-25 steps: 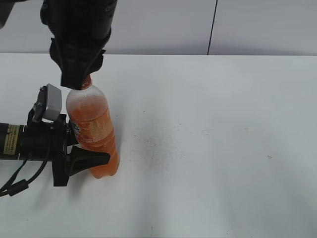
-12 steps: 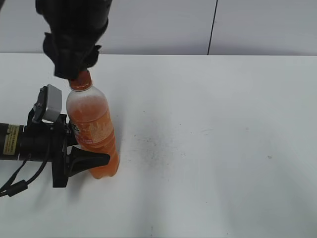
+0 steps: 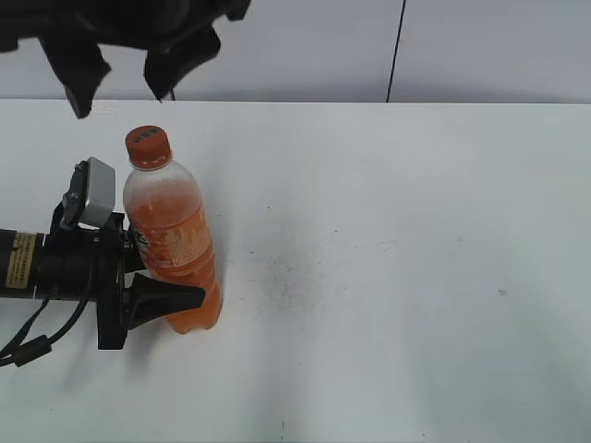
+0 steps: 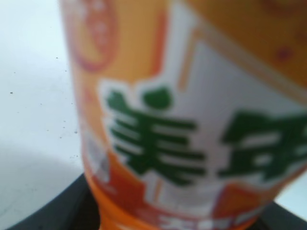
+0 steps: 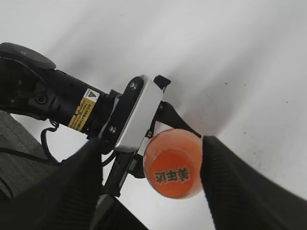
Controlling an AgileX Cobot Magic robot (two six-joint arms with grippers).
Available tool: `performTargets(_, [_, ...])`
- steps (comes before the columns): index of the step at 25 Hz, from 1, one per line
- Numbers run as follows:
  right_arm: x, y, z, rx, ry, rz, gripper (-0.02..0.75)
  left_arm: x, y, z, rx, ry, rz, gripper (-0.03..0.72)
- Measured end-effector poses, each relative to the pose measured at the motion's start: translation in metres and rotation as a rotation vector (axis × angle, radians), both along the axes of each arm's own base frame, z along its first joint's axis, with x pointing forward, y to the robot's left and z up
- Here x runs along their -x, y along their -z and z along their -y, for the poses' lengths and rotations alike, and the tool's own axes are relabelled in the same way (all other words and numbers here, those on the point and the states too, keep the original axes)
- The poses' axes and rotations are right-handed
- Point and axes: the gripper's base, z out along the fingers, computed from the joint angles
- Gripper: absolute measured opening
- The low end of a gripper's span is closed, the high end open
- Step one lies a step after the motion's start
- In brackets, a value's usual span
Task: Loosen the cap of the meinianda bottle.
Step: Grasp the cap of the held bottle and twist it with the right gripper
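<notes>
- The cap (image 3: 147,144) now stands bare on top of the bottle (image 3: 172,249); a second ago the right claw (image 3: 118,69) was clamped down over it, and half a second ago it was only just coming off.
- That claw has since lifted straight up and spread wide, so the cap sits below it, between the two fingers and touching neither.
- To my eye the twisting grip is finished, at least for now. Whether the cap actually turned I cannot tell, since it looks seated as before.
- The left claw (image 3: 152,291) stays clenched around the bottle's lower body, holding it upright on the white table (image 3: 416,277).
- Its wrist camera (image 3: 90,192) sits just beside the bottle's shoulder.
- The right arm is cut off at the top edge, and the left wrist view is only a blurred label.
</notes>
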Motion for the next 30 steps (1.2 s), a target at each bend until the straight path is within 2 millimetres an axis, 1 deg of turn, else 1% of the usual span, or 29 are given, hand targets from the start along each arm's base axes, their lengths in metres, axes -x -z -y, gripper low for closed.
performTargets(1, [0.000,0.007,0.000,0.017,0.008,-0.017,0.468,0.000,0.000,0.000,0.000,0.000,0.000,0.398])
performTargets(4, [0.000,0.018,0.001,0.044,0.028,-0.050,0.460,0.000,0.000,0.000,0.001,0.002,0.000,0.398])
performTargets(11, [0.001,0.027,0.002,0.064,0.053,-0.073,0.456,0.000,0.000,0.000,0.001,0.003,0.000,0.398])
performTargets(14, [0.001,0.029,0.002,0.069,0.053,-0.083,0.433,0.000,0.000,0.000,0.001,0.003,0.000,0.398])
performTargets(16, [0.001,0.030,0.002,0.070,0.053,-0.084,0.404,0.000,0.000,0.000,0.001,0.003,0.000,0.398])
performTargets(18, [0.001,0.030,0.002,0.070,0.053,-0.084,0.357,0.000,0.000,0.000,0.001,0.004,0.000,0.398])
performTargets(21, [0.001,0.030,0.002,0.075,0.048,-0.076,0.269,0.000,0.000,0.000,0.001,0.004,0.000,0.398])
performTargets(22, [0.001,0.030,0.002,0.079,0.039,-0.072,0.266,0.000,0.000,0.000,0.000,0.005,0.000,0.398])
performTargets(25, [0.001,0.030,0.002,0.099,-0.033,-0.041,0.266,0.000,0.000,0.000,0.000,0.005,0.000,0.398])
performTargets(27, [0.001,0.030,0.002,0.120,-0.112,-0.009,0.266,0.000,0.000,0.000,0.000,0.006,0.000,0.398])
performTargets(30, [0.003,0.030,0.000,0.170,-0.344,0.082,0.265,0.001,0.000,0.000,0.001,0.011,0.001,0.398])
